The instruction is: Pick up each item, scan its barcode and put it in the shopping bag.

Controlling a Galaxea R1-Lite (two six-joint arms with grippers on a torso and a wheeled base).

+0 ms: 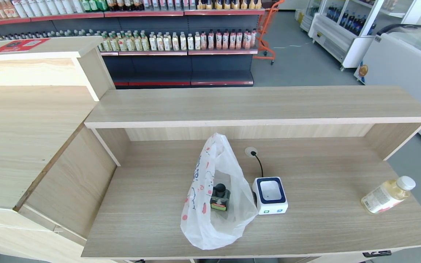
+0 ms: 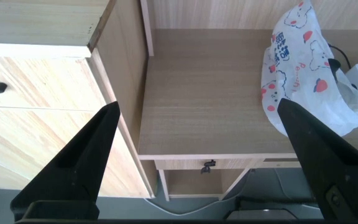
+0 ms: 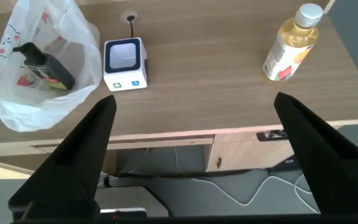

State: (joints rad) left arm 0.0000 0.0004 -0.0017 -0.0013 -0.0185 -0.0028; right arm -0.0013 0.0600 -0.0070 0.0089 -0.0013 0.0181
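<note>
Both claws hang off the front edge of the tabletop (image 1: 323, 219), not touching anything. The left claw (image 2: 197, 106) is spread wide, and so is the right claw (image 3: 194, 98). The shopping bag (image 1: 199, 219) sits around the middle, close to the front edge, with a dark bottle (image 1: 220, 197) already inside. The white scanner (image 1: 270, 194) is right beside the bag. A yellowish bottle (image 1: 387, 195) with a white cap is way over by the right edge.
</note>
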